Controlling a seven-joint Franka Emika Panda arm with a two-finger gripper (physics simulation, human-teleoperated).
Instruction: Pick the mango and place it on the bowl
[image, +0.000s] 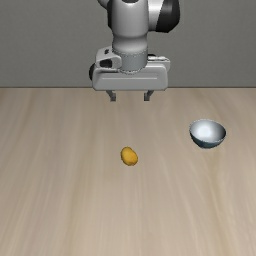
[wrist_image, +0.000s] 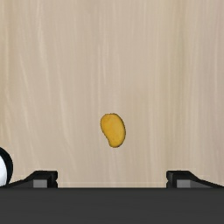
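Mango (image: 130, 156) lies on the table (image: 50, 180) — well apart from the bowl (image: 208, 143); claw (image: 131, 98) hangs wide open, holding nothing.

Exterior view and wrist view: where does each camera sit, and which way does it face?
Exterior view: in front of and above the robot, facing it across the table; shows the arm and the open hand.
Wrist view: on the hand, looking straight down at the table; both fingertips show.
Shared: the mango and the bowl.
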